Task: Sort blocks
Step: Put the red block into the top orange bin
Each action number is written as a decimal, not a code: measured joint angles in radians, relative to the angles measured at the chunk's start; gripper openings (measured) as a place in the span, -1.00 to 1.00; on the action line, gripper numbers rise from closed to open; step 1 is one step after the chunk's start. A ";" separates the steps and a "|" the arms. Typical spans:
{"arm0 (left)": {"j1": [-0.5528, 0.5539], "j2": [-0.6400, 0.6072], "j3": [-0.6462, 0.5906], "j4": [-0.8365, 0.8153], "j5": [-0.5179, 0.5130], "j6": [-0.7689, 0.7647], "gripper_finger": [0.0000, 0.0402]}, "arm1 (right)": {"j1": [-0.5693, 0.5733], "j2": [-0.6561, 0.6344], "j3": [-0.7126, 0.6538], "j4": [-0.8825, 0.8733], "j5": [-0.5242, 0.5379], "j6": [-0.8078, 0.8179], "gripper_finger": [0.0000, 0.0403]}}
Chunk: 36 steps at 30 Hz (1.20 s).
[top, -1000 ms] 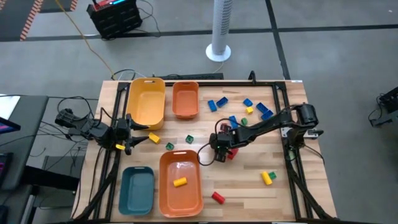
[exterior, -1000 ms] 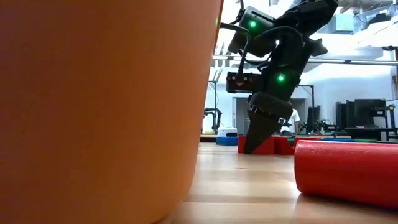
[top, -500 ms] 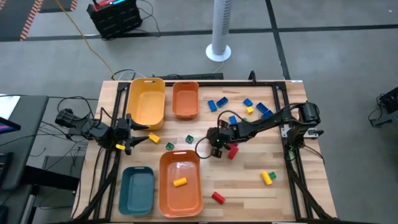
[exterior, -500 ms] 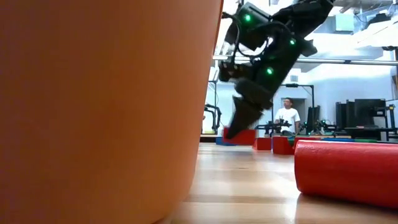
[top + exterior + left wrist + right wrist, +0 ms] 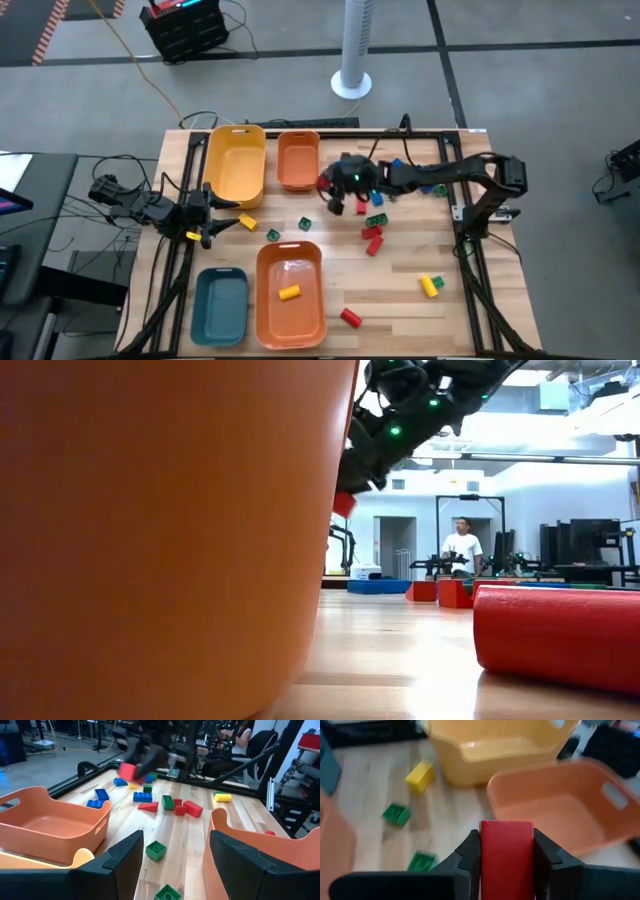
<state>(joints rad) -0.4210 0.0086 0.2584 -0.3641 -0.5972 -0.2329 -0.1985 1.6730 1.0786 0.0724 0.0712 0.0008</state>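
My right gripper hangs above the table beside the small orange bin and is shut on a red block; in the low view the red block hangs clear of the wood. Other blocks lie flat on the table: blue ones, red ones, green ones, yellow ones and a red cylinder. One yellow block lies in the large orange bin. My left gripper waits open at the table's left edge. My right gripper pinches the red block by two opposite sides between its two fingers. The fingers slant down from the table's right toward its left. The block is lifted clear of the table, its end poking out below the fingertips.
A yellow bin stands at the far left, a teal bin at the near left. The large orange bin's wall fills the low view's left half. Black frame rails run along both table sides. Two green blocks and a yellow one lie between the bins.
My right gripper has risen from the table's middle with the red block and swung toward the far left, ending beside the small orange bin. The block, on the wood a second ago, now hangs well above it. Other red blocks stayed behind.
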 joint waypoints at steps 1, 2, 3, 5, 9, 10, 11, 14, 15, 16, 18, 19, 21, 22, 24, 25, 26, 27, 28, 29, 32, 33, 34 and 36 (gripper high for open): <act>0.000 0.000 0.000 0.000 0.000 0.000 0.11 | -0.016 0.015 0.020 -0.001 -0.010 -0.012 -0.43; 0.000 0.000 0.000 0.000 0.000 0.000 0.11 | -0.034 0.034 0.044 -0.002 -0.025 -0.026 -0.43; 0.000 0.000 0.000 0.000 0.000 0.000 0.11 | -0.051 0.052 0.067 -0.002 -0.044 -0.034 -0.43; 0.000 0.000 0.000 0.000 -0.002 0.001 0.11 | -0.087 0.097 0.115 -0.004 -0.080 -0.036 -0.43; 0.000 0.000 0.000 0.000 -0.008 0.001 0.11 | -0.146 0.194 0.217 0.020 -0.139 -0.035 -0.43; 0.000 0.000 0.000 -0.001 -0.008 0.001 0.11 | -0.154 0.218 0.243 0.022 -0.139 -0.035 -0.43; 0.000 0.000 0.000 0.000 -0.009 0.000 0.11 | -0.161 0.240 0.265 0.010 -0.139 -0.034 -0.43; 0.000 0.000 0.000 0.005 -0.010 -0.015 0.11 | -0.173 0.293 0.333 -0.020 -0.145 -0.026 -0.43; 0.000 0.000 0.000 0.009 -0.010 -0.016 0.11 | -0.176 0.309 0.355 -0.039 -0.145 -0.024 -0.43; 0.000 0.000 0.000 0.013 -0.010 -0.017 0.11 | -0.177 0.325 0.378 -0.053 -0.146 -0.023 -0.42; 0.000 0.000 0.000 0.013 -0.010 -0.016 0.11 | -0.177 0.353 0.414 -0.104 -0.146 -0.020 -0.37; 0.000 0.000 0.000 0.014 -0.010 -0.016 0.11 | -0.177 0.368 0.430 -0.135 -0.146 -0.021 -0.36; 0.000 0.000 0.000 0.013 -0.010 -0.016 0.11 | -0.178 0.394 0.456 -0.169 -0.145 -0.025 -0.34; 0.000 0.000 0.000 0.014 -0.010 -0.016 0.11 | -0.178 0.398 0.465 -0.190 -0.146 -0.025 -0.34; 0.000 0.000 0.000 0.014 -0.010 -0.016 0.11 | -0.177 0.408 0.479 -0.186 -0.146 -0.025 -0.33; 0.000 0.000 0.000 0.014 -0.010 -0.016 0.11 | -0.177 0.408 0.481 -0.186 -0.146 -0.025 -0.33; 0.000 0.000 0.000 0.014 -0.010 -0.016 0.11 | -0.177 0.408 0.481 -0.195 -0.146 -0.026 -0.33; 0.000 0.000 0.000 0.014 -0.010 -0.016 0.11 | -0.177 0.408 0.481 -0.196 -0.146 -0.027 -0.32; 0.000 0.000 0.000 0.014 -0.010 -0.016 0.11 | -0.177 0.409 0.481 -0.196 -0.146 -0.028 -0.32; 0.000 0.000 0.000 0.014 -0.010 -0.016 0.11 | -0.177 0.410 0.481 -0.198 -0.146 -0.028 -0.32; 0.000 0.000 0.000 0.014 -0.010 -0.016 0.11 | -0.177 0.410 0.481 -0.195 -0.146 -0.029 -0.30; 0.000 0.000 0.000 0.014 -0.011 -0.016 0.11 | -0.177 0.410 0.481 -0.196 -0.146 -0.029 -0.29; 0.000 0.000 0.000 0.013 -0.010 -0.015 0.11 | -0.177 0.410 0.481 -0.197 -0.146 -0.031 -0.28; 0.000 0.000 0.000 0.013 -0.011 -0.015 0.11 | -0.177 0.410 0.481 -0.203 -0.146 -0.033 -0.27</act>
<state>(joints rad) -0.4210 0.0085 0.2584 -0.3508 -0.6079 -0.2483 -0.3759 2.0827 1.5593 -0.1303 -0.0750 -0.0320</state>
